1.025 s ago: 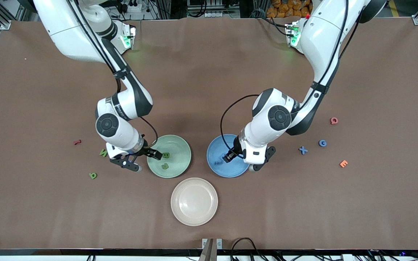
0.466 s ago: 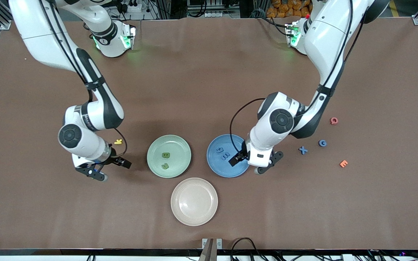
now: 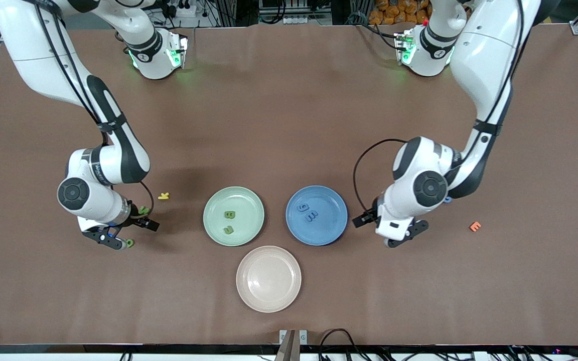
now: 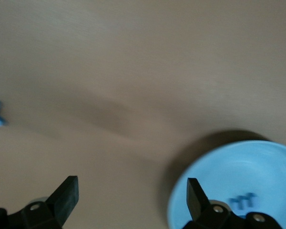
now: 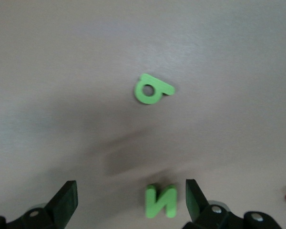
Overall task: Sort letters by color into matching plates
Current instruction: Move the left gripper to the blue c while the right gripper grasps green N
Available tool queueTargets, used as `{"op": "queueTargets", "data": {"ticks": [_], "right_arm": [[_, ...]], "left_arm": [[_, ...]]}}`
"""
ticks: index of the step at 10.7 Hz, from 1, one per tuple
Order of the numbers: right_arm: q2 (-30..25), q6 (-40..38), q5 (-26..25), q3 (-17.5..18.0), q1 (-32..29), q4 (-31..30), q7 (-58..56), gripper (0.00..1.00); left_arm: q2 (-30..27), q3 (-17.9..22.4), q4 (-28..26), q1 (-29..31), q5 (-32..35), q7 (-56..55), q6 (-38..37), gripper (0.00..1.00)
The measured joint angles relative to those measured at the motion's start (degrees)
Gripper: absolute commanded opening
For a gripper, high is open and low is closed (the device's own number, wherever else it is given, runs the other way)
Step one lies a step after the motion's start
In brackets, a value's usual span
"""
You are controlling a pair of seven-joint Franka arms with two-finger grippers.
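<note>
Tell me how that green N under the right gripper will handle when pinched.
The green N looks like chunky foam, so probably light and slightly squashy between the right gripper's open fingers. It lies flat on the table, so it is unlikely to roll. Its thin legs might flex or twist if gripped off-centre.

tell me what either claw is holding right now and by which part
Nothing is held. The left claw is open over bare table beside the blue plate. The right claw is open above the green letters on the table.
</note>
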Motion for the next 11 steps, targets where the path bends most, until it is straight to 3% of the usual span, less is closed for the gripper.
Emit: {"op": "queueTargets", "data": {"ticks": [4,7,11], "right_arm": [[0.0,0.7,-1.9,0.0,-1.2,-2.2,-0.4,1.00],[0.0,4.9,-3.5,0.0,-1.7,-4.7,-0.4,0.83],[-0.5,5.6,-5.2,0.1,-2.6,-6.3,-1.4,0.82]], "left_arm": [[-7.3,-0.1,-11.5,5.7,7.6,7.5,-0.2,1.00],[-12.2,-0.1,-18.2,10.2,9.3,18.9,-0.2,1.00],[-15.8,-0.2,-26.3,13.0,14.0,22.6,5.5,1.00]]}}
